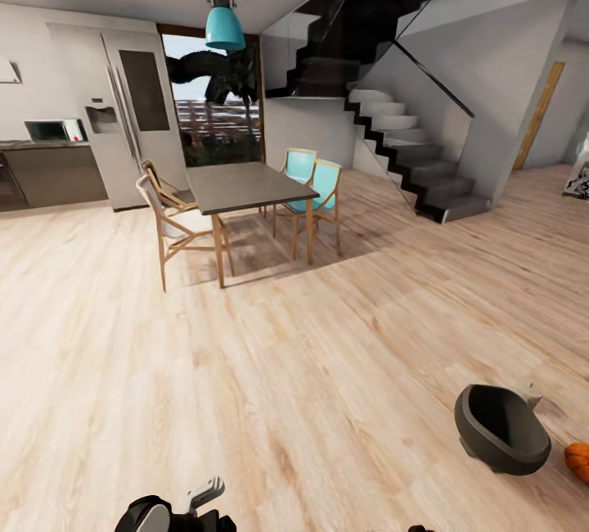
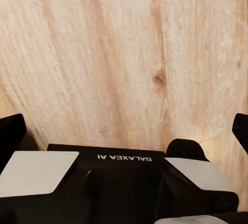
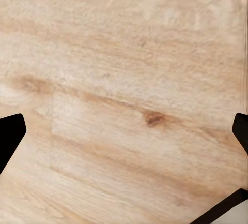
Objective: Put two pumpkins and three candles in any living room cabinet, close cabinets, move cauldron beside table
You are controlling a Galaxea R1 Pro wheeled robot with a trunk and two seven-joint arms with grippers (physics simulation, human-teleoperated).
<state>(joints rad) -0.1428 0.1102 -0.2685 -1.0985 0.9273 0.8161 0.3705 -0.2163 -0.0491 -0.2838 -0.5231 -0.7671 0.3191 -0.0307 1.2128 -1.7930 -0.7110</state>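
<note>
- Cauldron (image 1: 501,430) sits on the wood floor (image 1: 286,368), ahead and right of the jaws, a pumpkin (image 1: 578,461) just beside it.
- Both jaws hang released, empty, over bare planks.
- Risk, by this view: driving past could knock the cauldron or roll the pumpkin.
- Cauldron tilts, mouth up and toward the robot; squat, no clear long axis.

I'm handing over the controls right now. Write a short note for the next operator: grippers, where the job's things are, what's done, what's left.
Left gripper: open, nothing between its fingers, wood floor below.
Right gripper: open, empty, over bare floor.
Dark grey round cauldron sits on the pale wood plank floor, front right of the robot, well short of the grey-topped dining table.
One bright-orange ribbed pumpkin lies on the floor just right of it.
Nothing visibly done. Left: everything.
</note>
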